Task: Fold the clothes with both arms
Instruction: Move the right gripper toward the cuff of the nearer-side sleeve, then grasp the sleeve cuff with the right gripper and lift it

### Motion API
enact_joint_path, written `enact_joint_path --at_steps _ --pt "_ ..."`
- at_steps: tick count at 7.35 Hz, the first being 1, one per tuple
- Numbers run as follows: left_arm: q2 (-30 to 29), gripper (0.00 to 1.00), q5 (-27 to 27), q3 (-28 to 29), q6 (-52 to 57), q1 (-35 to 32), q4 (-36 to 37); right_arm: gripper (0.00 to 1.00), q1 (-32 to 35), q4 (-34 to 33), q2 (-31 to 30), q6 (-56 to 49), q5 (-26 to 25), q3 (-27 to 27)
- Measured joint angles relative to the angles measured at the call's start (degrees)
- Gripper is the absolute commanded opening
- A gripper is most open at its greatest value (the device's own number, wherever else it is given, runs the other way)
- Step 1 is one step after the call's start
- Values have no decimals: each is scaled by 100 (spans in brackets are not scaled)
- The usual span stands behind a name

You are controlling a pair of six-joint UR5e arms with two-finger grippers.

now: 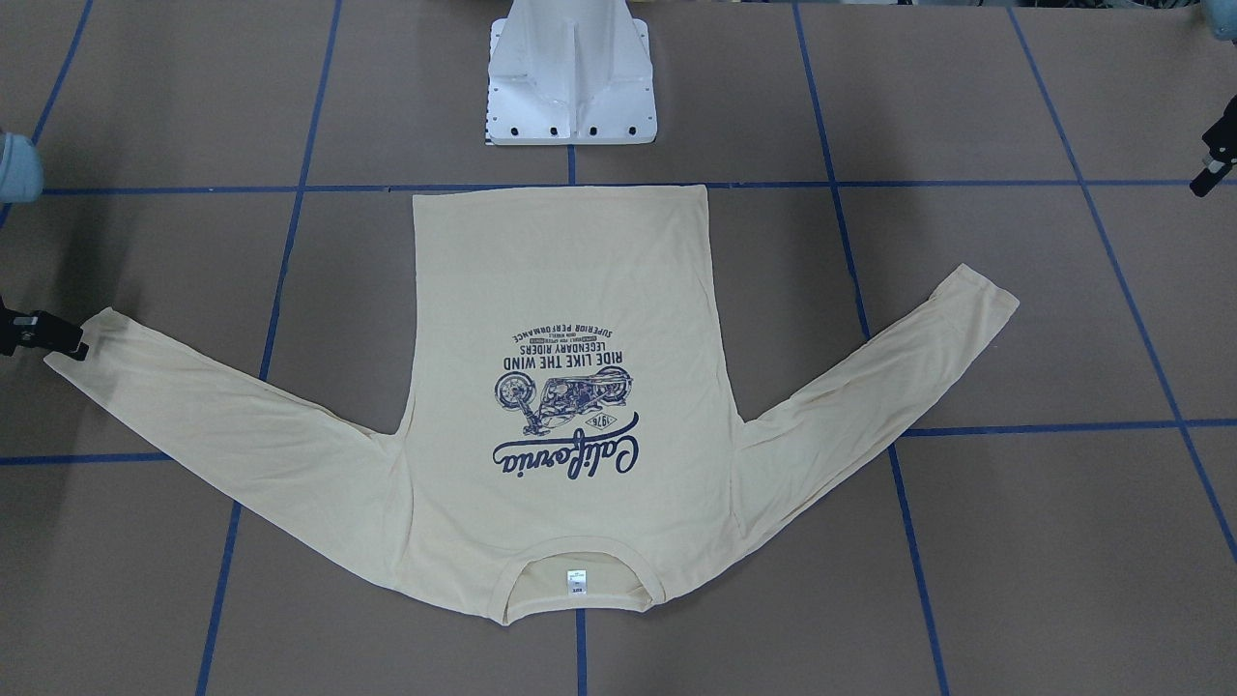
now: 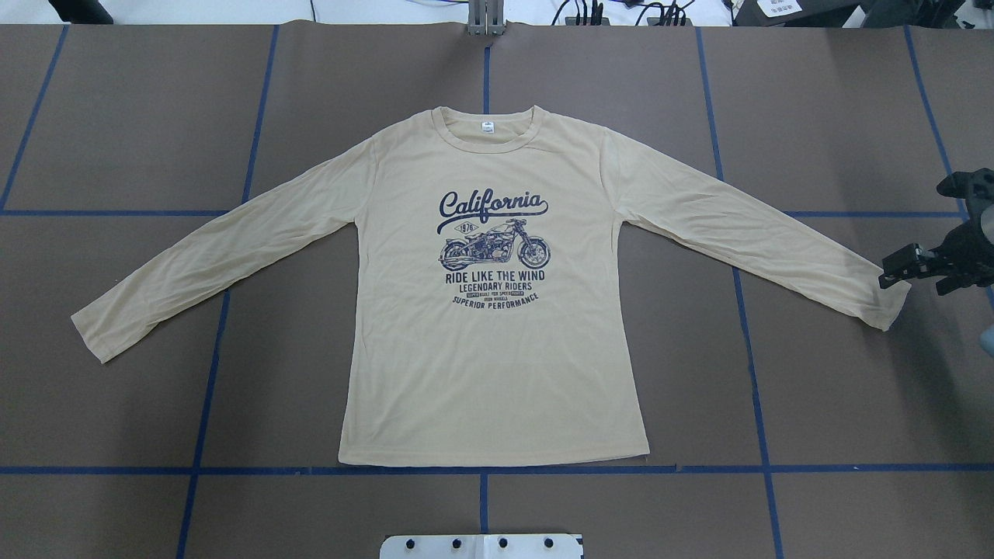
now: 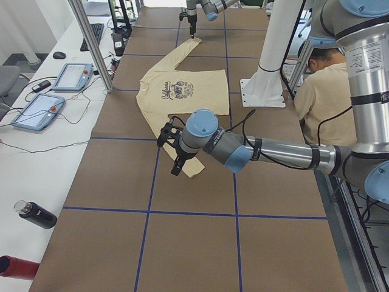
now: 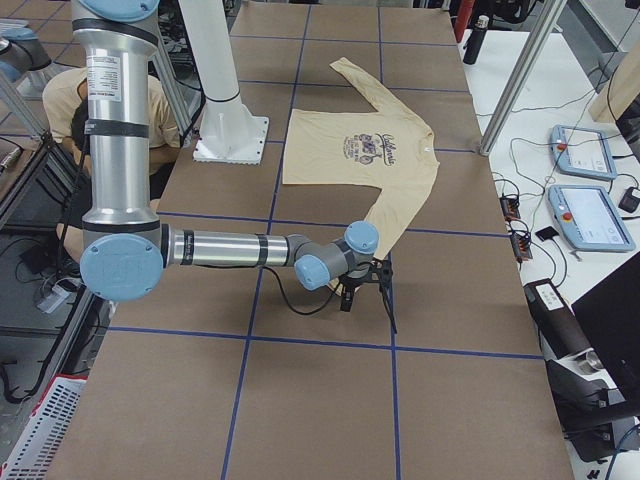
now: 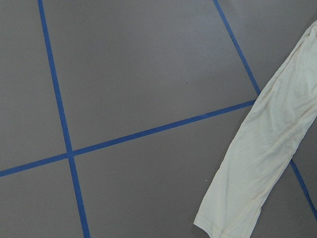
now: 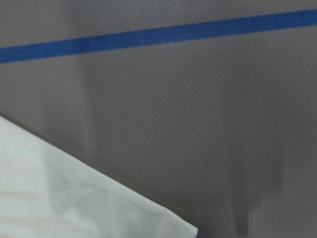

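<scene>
The clothes are one cream-yellow long-sleeved T-shirt [image 2: 497, 341] lying flat, print up, with both sleeves spread and the collar [image 2: 487, 128] on the far side from the robot. My right gripper [image 2: 916, 278] is low by the right sleeve's cuff [image 2: 889, 310], just beyond its end, open with nothing in it. It also shows at the front view's left edge [image 1: 48, 338]. My left gripper [image 1: 1213, 159] hangs high, off the shirt's left side, and is open with nothing in it. The left wrist view looks down on the left sleeve [image 5: 262, 148].
The white pedestal base [image 1: 570, 87] stands just behind the shirt's hem. Blue tape lines [image 2: 225, 470] grid the brown table. A person [image 3: 322, 91] sits behind the robot. Control tablets [image 3: 36, 109] and bottles [image 3: 36, 214] lie on the white side bench.
</scene>
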Motion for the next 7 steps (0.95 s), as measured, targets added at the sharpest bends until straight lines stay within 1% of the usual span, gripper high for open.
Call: enact_joint_path --at_steps 1,2,3,4,5,7 --pt "6 100 0 -1 0 -3 -8 83 -3 -2 1 0 2 -19" --pt "9 100 0 -2 0 -4 -15 69 -8 -3 3 6 3 -38" --pt "13 100 0 -3 1 -4 -34 50 -10 -3 6 19 3 -46" --pt "17 100 0 -3 5 -4 -65 19 -12 -3 11 29 3 -52" --pt "21 100 0 -3 7 -6 -89 0 -13 -5 18 33 3 -57" --pt "27 100 3 -3 11 -7 -103 0 -20 -5 43 35 -1 -64"
